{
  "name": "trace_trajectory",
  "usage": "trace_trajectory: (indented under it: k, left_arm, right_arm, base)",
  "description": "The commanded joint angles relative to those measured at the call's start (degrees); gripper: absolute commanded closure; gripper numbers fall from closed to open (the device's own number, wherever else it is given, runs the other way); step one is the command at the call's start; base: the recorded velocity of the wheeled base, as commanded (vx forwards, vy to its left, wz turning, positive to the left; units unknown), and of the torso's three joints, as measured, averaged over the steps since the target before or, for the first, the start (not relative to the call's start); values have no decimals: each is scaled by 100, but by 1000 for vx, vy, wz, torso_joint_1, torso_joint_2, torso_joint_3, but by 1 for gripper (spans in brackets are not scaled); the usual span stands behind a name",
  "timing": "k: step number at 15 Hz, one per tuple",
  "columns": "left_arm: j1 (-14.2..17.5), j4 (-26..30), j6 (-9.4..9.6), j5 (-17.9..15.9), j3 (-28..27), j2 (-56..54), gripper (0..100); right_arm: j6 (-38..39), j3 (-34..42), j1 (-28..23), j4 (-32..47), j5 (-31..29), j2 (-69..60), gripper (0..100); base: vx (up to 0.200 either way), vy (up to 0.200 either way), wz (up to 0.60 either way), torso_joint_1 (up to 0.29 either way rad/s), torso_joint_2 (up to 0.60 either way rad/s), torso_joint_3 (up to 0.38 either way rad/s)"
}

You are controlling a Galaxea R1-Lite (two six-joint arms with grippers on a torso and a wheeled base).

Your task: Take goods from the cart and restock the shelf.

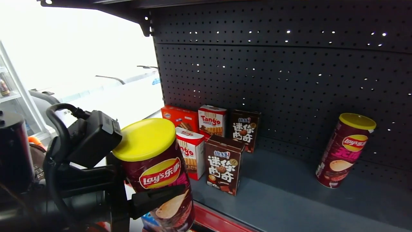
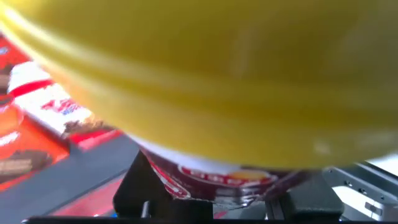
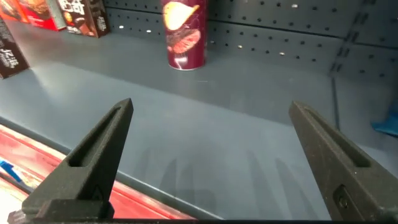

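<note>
The left gripper [image 1: 161,197] sits at the near left, in front of the shelf [image 1: 289,199], and its fingers [image 1: 154,196] are clamped around the lower body of a dark red chip can [image 1: 157,174]. One black finger crosses the front of the can below its label, while the other is hidden behind it. The can is lifted clear of the shelf and leans slightly, and its yellow lid [image 2: 205,81] is close under the left wrist camera. It is just left of, and nearer than, a cluster of boxes at the shelf's left end. An orange box [image 1: 180,117], a red-and-white wafer box [image 1: 211,120] and a dark brown cookie box [image 1: 245,129] stand in the far row. Another wafer box [image 1: 190,151] and another brown box [image 1: 223,164] stand in front of them. A second can [image 1: 346,149] stands well to the right, close to the pegboard back panel [image 1: 289,80]. The right gripper [image 3: 211,106] hangs over the shelf's near edge, above the red strip [image 3: 37,162] along its front. Its fingers [image 3: 93,162] are spread wide with nothing between them, and the second can [image 3: 183,34] is far beyond.
</note>
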Motion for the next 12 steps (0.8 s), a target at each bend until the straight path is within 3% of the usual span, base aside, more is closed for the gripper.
trace_trajectory:
  k: [1,9,12]
  left_arm:
    - [1,6,-1,1,1,11,100]
    - [10,-3,-1,1,10,11,100]
    - [36,-3,-1,9,36,2,100]
  right_arm:
    - [0,1,0,-1,-1,9,0]
    - [0,1,0,-1,-1,9,0]
    - [9,1,0,-1,-1,0,0]
  base:
    - [0,0,-600,2,-2,7]
    - [0,0,-600,3,2,2]
    - [0,0,0,0,0,0]
